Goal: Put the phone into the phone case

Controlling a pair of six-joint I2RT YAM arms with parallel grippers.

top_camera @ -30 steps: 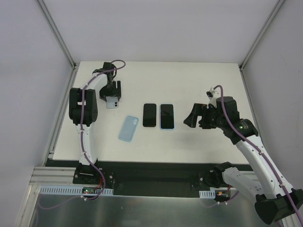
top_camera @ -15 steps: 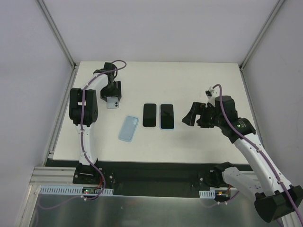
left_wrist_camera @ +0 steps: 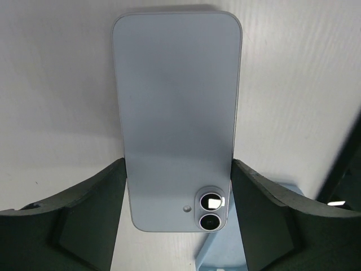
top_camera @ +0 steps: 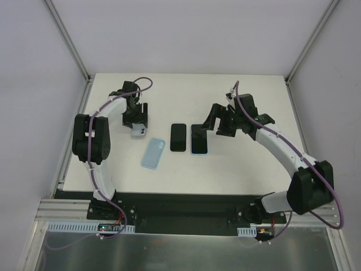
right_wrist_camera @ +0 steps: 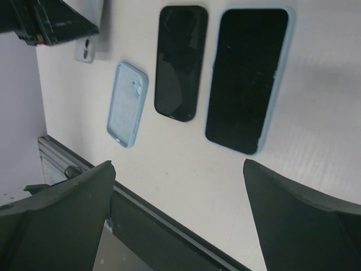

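A light blue phone [left_wrist_camera: 177, 113] lies back up, two lenses at its near end, between my left gripper's [left_wrist_camera: 179, 164] fingers [left_wrist_camera: 90, 214], which press on both long edges. In the top view that gripper [top_camera: 137, 119] holds the phone [top_camera: 139, 131] at the table's back left. The empty light blue case [top_camera: 153, 153] lies just in front of it, and its corner shows in the left wrist view [left_wrist_camera: 225, 257]. My right gripper [top_camera: 216, 121] is open and empty, hovering just right of the phones; its view shows the case [right_wrist_camera: 127, 104].
A black phone [top_camera: 178, 137] and a phone in a blue case [top_camera: 198, 139] lie side by side mid-table, also in the right wrist view [right_wrist_camera: 180, 62] [right_wrist_camera: 248, 79]. The table's black front edge [right_wrist_camera: 169, 226] runs below.
My right arm has swung left and away from me to hover beside the phones. My left gripper has shifted slightly right and nearer with the light blue phone.
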